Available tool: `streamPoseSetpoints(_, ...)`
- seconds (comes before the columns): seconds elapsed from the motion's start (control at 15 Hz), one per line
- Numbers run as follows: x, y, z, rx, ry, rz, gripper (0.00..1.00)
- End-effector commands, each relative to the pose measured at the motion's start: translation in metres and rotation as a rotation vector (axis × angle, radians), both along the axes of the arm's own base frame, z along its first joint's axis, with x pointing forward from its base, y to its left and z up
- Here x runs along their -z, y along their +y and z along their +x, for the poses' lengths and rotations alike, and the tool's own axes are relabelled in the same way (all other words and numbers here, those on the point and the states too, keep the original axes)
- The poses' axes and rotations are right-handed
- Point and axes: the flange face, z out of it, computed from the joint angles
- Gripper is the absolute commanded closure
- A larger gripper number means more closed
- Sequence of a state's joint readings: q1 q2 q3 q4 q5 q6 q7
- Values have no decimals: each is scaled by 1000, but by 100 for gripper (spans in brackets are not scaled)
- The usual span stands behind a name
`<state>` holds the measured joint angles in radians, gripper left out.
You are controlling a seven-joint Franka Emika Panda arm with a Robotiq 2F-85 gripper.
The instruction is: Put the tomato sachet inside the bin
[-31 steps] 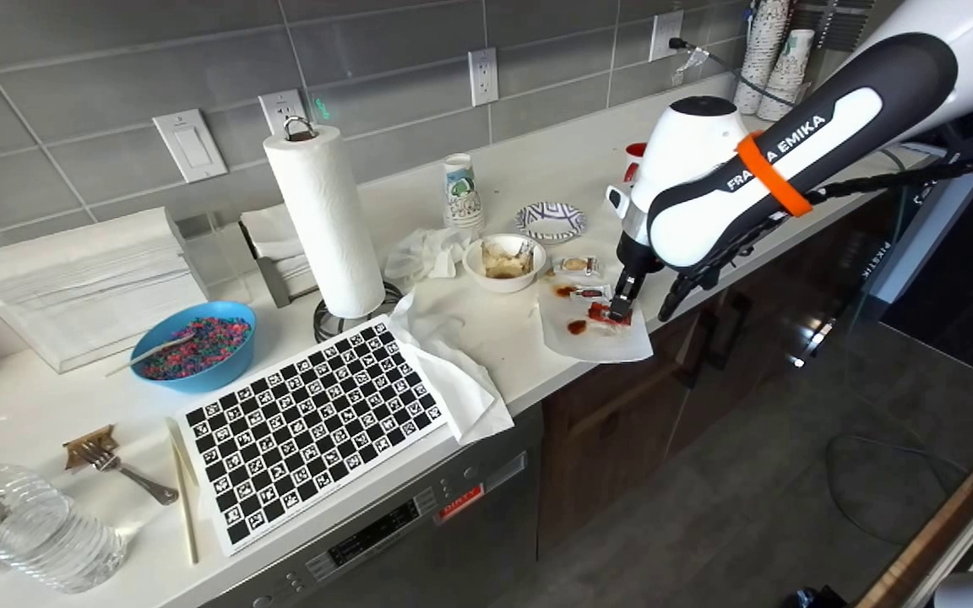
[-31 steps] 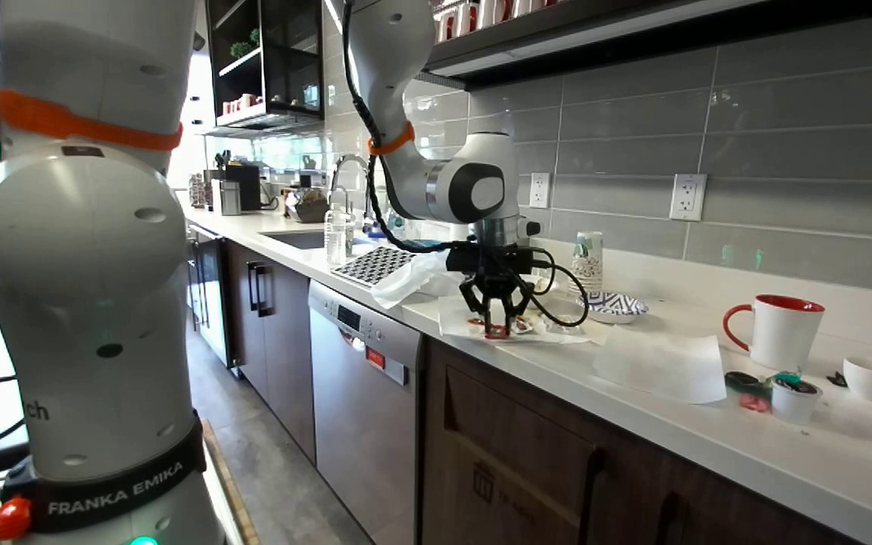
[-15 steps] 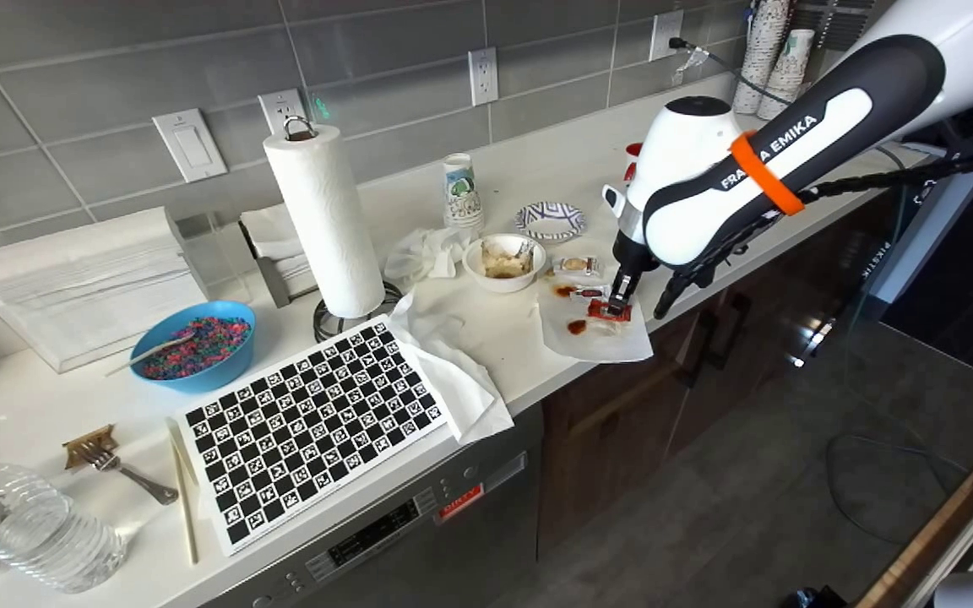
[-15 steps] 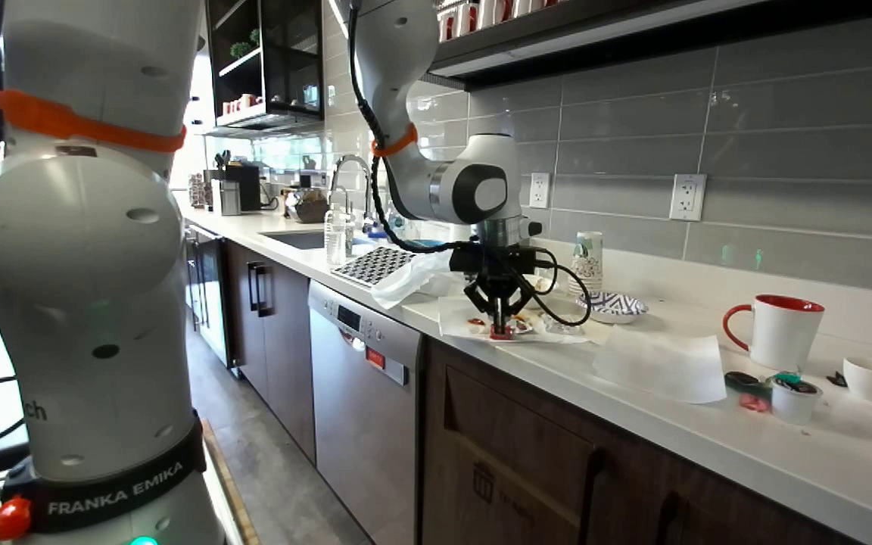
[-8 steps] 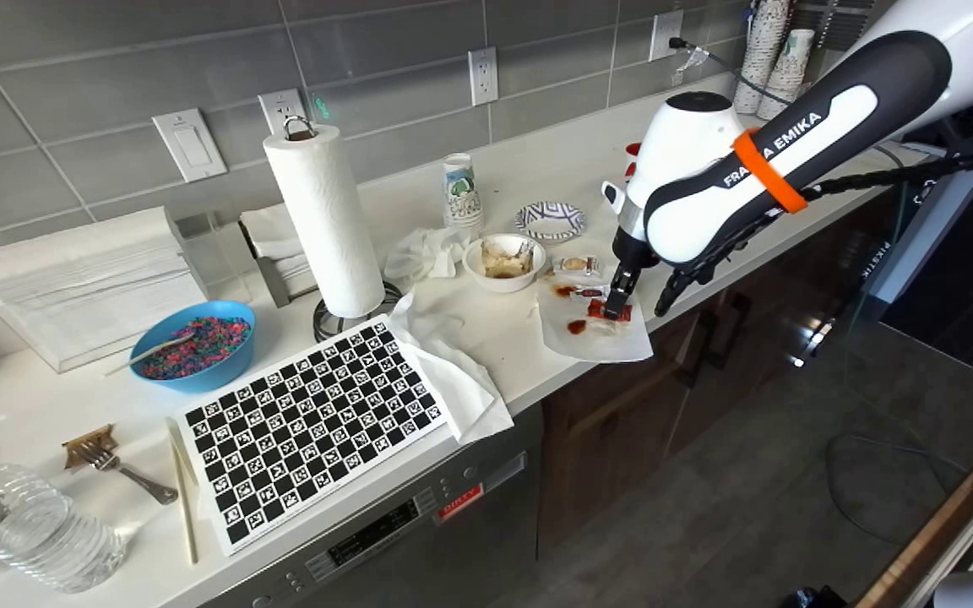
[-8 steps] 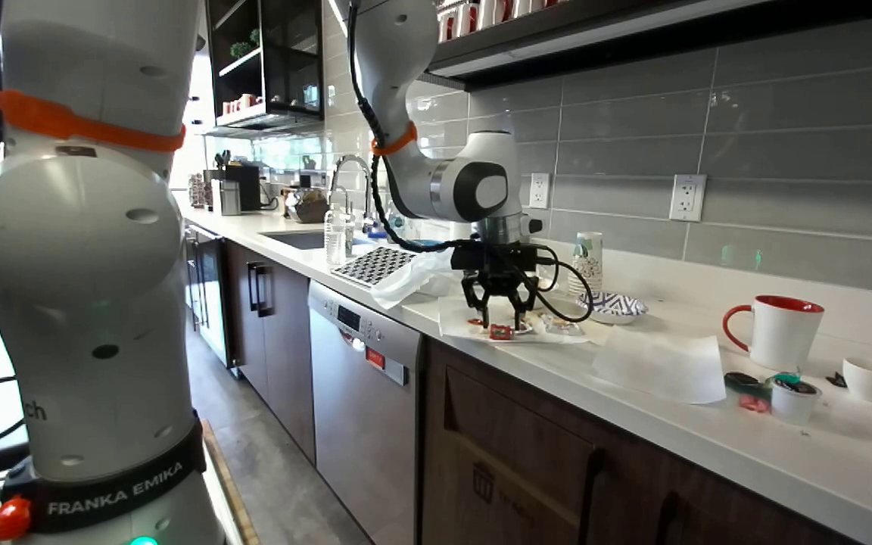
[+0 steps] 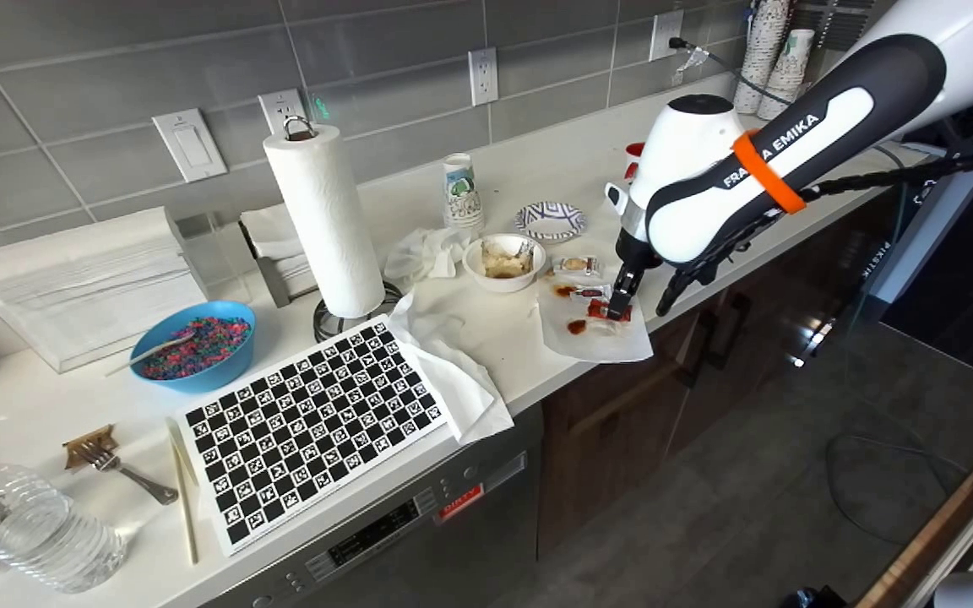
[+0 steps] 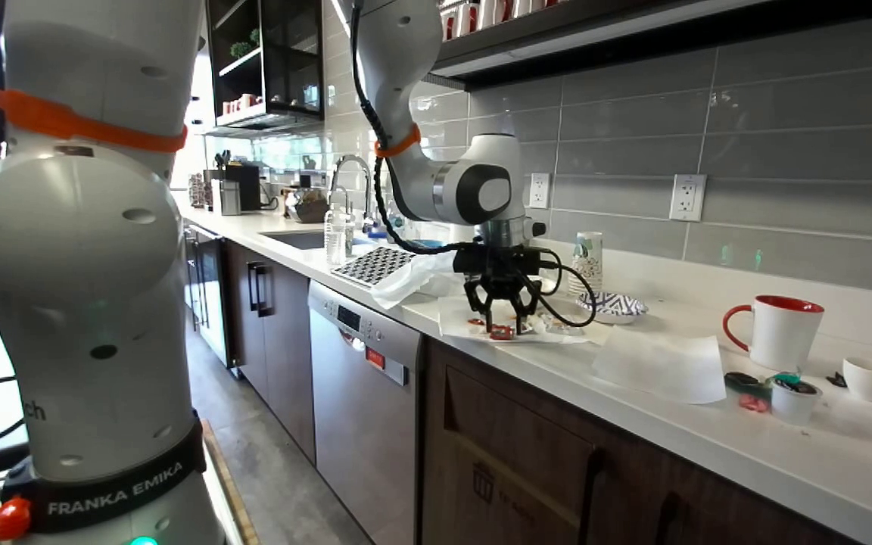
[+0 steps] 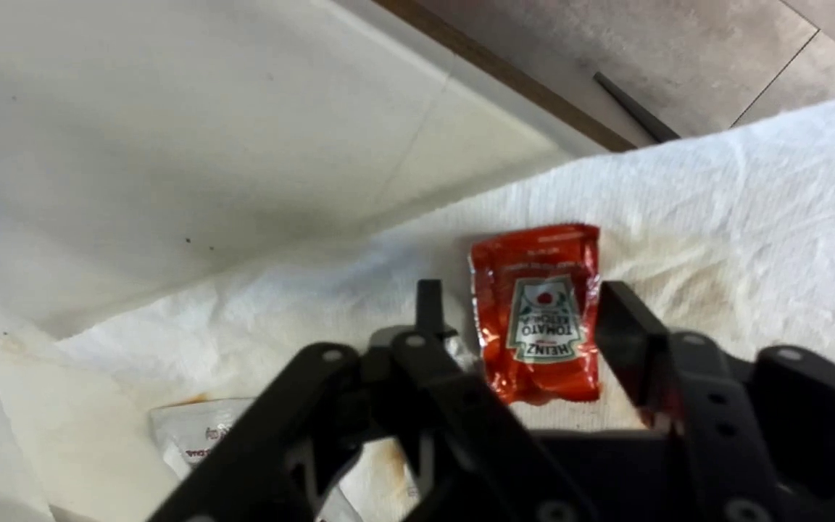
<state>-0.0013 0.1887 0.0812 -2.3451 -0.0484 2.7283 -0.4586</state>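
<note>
At the far left, in an exterior view, the bottle (image 7: 39, 532), fork (image 7: 144, 481), blue bowl (image 7: 199, 382) and checkered board (image 7: 317, 431) are just where they were two seconds ago. So are the roll (image 7: 322, 228) and, further along the counter (image 7: 495, 333), the white bowl (image 7: 499, 285).

The change is at the napkin (image 7: 613, 346). A second ago the gripper (image 8: 505, 327) had its tips drawn together over the sachet (image 9: 544, 319); half a second ago they had parted. Now it is released, spread about as wide as then, its tips slightly lower, one to each side of the sachet.

The wrist view, from left, shows a pale packet (image 9: 196, 428), partly hidden by the gripper; then a finger (image 9: 429, 304), apart from the sachet; then the sachet itself, red and flat on the napkin, its ketchup label upside down in that view; then the second finger (image 9: 624, 319), right at the sachet's edge. Whether that finger touches it, I cannot tell. Against half a second ago, the sachet has kept nearly the same spot near the counter's front edge. Below the counter is the bin cabinet (image 8: 512, 454), with its trash-can sign.

Further right, in an exterior view, the sheet (image 8: 663, 367) and, beyond it, the mug (image 8: 784, 337) are unmoved from two seconds ago.
</note>
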Motion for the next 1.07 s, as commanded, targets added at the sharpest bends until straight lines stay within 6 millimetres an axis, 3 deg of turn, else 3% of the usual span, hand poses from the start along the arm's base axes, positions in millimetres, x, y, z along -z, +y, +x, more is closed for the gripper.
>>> streamPoseSetpoints(0.0, 6, -4, 3, -5, 0, 1, 54)
streamPoseSetpoints(0.13, 7, -5, 3, -2, 2, 1, 33)
streamPoseSetpoints(0.27, 8, -6, 3, -1, 5, 1, 20)
streamPoseSetpoints(0.4, 9, -6, 3, 0, 6, 2, 21)
streamPoseSetpoints(0.47, 9, -6, 3, 0, 7, 2, 37)
streamPoseSetpoints(0.6, 10, -7, 4, 1, 9, 3, 49)
streamPoseSetpoints(1.0, 8, -6, 6, 1, 2, 2, 97)
